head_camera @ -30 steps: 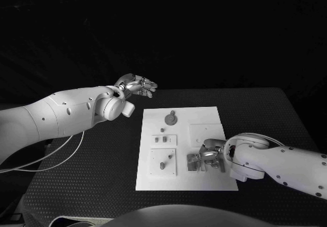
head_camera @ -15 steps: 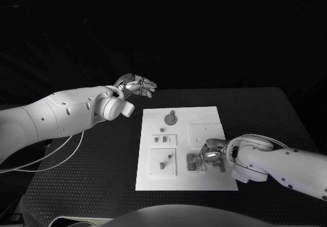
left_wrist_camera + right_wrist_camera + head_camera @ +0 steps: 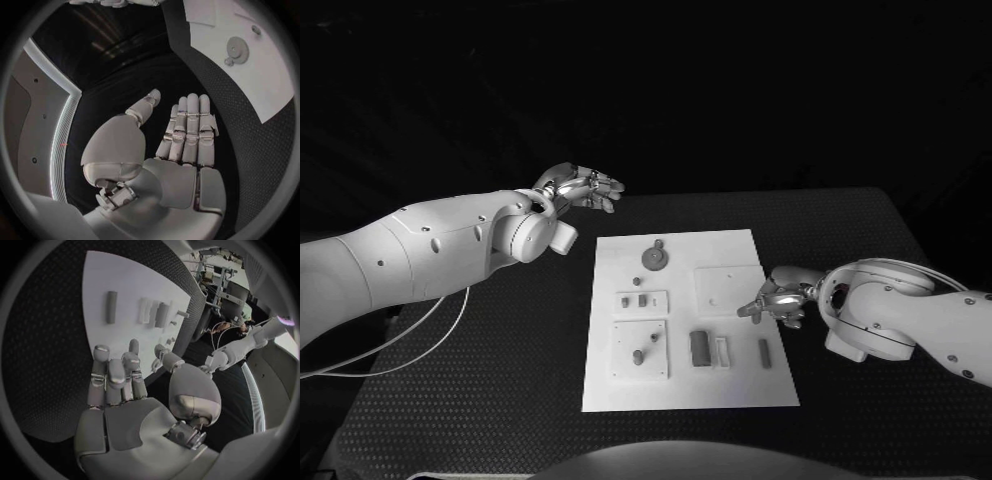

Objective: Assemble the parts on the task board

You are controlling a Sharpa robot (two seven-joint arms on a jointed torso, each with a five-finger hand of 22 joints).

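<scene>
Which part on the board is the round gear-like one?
Find the white task board in the middle of the table. At its far end, toward the left hand, lies a dark round disc. Its neighbours nearer the robot are a small round piece, plates with little parts on them, and a few blocks.

The left hand rises from the wrist with its fingers stretched out straight and pressed side by side, the thumb angled away from them, and nothing lies in the palm. Past the fingertips the white task board lies on the black textured table, apart from the hand and untouched by it. On the board sits a round, toothed gear-like part with a smaller round piece just beside it, and another small round part lies near the board's farther stretch.
</scene>
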